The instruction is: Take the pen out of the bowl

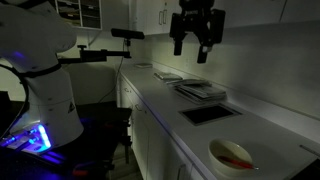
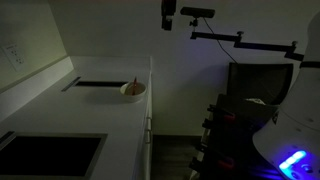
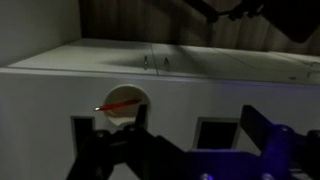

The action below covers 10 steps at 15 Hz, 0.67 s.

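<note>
Two fingers wide apart, empty, far from pen in bowl.

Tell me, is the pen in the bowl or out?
In. The pen lies inside the bowl, one end poking over the rim; the open claw hangs high above, holding nothing.

- A round, shallow white bowl is sitting upright on a pale counter close to its front edge, dimly lit in both exterior views.
- A thin red-orange pen is lying inside the bowl, slanting across its hollow. In the wrist view the pen is reaching towards the rim of the bowl.
</note>
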Tool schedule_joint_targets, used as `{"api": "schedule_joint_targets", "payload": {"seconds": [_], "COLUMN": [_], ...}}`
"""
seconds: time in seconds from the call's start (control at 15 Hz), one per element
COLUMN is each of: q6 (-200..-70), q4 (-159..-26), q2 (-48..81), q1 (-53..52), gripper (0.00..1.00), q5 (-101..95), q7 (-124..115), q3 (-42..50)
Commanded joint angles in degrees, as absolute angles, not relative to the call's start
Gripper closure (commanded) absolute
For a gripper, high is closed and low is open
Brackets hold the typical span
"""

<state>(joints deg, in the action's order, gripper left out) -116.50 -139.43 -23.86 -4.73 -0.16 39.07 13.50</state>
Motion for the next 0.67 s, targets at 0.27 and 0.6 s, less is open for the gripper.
{"api": "schedule_joint_targets", "payload": {"seconds": [0.27, 0.6], "q6": [-129.72, -130.11], "q4": [-132.93, -128.26], "q2": [-1.95, 6.93], "q1": [-5.44, -3.36], "gripper": [0.00, 0.00], "q5": [-4.23, -13.01], "q7": [53.12, 59.69], "q3": [6.55, 2.14]}}
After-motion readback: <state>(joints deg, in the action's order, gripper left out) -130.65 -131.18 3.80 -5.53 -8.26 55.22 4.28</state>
